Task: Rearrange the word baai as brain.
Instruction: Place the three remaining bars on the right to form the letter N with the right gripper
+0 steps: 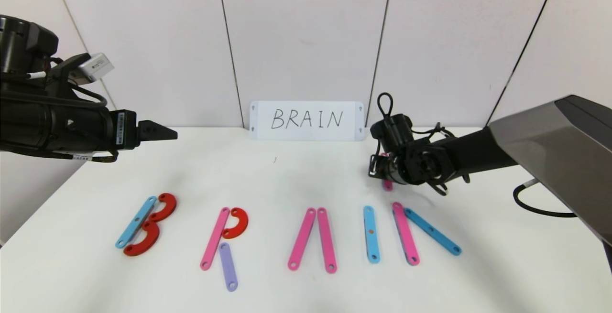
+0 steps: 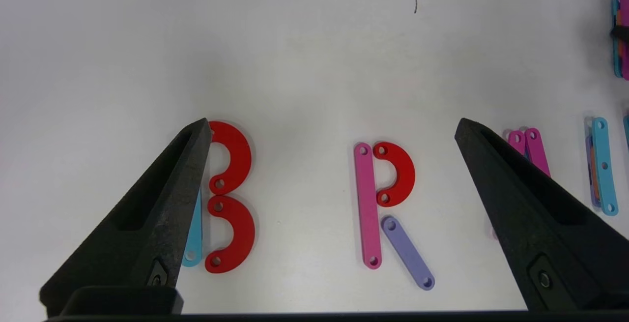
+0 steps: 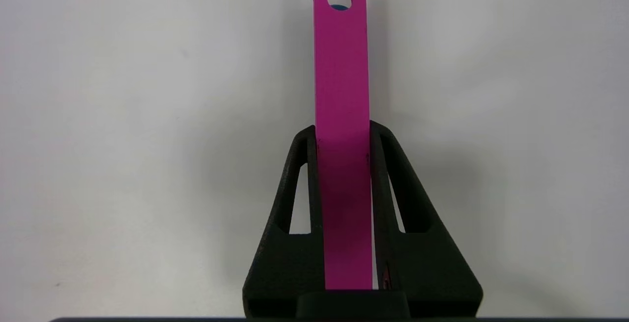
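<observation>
At the far edge of the white surface (image 1: 267, 174), a white card (image 1: 306, 120) reads "BRAIN". Near it, the row of flat plastic bar letters (image 1: 267, 236) lies. The right end effector (image 3: 344, 130) clamps a magenta holed bar (image 3: 341, 91); the left end effector (image 2: 334, 130) hovers open at left.

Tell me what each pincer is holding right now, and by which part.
The right pincer is shut on a flat pink plastic bar with holes, gripping its long edges near the middle. The left pincer is open and holds nothing.
</observation>
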Controlling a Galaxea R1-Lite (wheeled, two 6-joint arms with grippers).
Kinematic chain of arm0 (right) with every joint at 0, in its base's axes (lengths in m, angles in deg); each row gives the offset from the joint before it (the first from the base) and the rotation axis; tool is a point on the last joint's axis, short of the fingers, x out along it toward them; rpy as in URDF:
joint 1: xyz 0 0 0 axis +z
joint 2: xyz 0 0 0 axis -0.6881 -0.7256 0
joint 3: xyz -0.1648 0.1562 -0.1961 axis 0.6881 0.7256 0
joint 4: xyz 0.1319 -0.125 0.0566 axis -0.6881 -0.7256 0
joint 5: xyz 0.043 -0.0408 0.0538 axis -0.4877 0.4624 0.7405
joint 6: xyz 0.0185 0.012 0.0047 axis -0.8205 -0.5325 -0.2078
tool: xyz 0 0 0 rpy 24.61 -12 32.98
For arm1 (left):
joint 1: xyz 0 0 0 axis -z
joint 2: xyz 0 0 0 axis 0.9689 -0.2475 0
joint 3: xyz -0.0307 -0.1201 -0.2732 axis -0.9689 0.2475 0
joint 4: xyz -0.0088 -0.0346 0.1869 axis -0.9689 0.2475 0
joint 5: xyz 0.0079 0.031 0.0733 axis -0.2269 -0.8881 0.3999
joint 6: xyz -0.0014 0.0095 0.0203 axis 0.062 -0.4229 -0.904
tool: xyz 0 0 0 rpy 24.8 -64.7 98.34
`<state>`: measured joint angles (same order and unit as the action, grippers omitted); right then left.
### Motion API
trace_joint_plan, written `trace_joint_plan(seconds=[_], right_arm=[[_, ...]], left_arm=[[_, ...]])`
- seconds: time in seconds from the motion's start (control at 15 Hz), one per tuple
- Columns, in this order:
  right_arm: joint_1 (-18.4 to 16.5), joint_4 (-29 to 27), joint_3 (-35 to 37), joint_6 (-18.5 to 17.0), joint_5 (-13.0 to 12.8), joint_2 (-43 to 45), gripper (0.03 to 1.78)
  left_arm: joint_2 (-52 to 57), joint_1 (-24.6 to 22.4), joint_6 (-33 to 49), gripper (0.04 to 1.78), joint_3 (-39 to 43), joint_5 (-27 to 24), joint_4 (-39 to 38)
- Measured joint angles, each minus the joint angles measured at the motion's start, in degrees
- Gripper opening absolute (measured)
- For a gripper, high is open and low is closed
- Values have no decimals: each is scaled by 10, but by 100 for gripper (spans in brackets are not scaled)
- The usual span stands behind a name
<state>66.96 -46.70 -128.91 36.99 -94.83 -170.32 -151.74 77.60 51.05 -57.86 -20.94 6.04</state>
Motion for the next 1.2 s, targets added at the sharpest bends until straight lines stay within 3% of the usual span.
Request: trace_joint_plan(seconds=[0.27, 0.53, 0.67, 0.8, 1.0, 1.07, 1.2], right_arm=[[-32, -20, 16, 19, -2, 44, 30], [-77, -16, 114, 117, 16, 147, 30], [-104, -4, 195, 180, 68, 206, 30], [-129, 29, 278, 237, 137, 257, 30], [-151, 102, 382, 281, 232, 305, 30], [-153, 130, 408, 284, 249, 312, 30], [-153, 181, 449, 282, 256, 317, 30]], left_arm=[[0, 0, 0, 173, 0, -1, 1], [-1, 1, 0, 173, 0, -1, 1], [-1, 1, 0, 173, 0, -1, 2], [-1, 1, 0, 173, 1, -1, 2], [-2, 1, 0, 173, 1, -1, 2], [-2, 1, 0, 173, 1, -1, 2], [-2, 1, 0, 173, 1, -1, 2]])
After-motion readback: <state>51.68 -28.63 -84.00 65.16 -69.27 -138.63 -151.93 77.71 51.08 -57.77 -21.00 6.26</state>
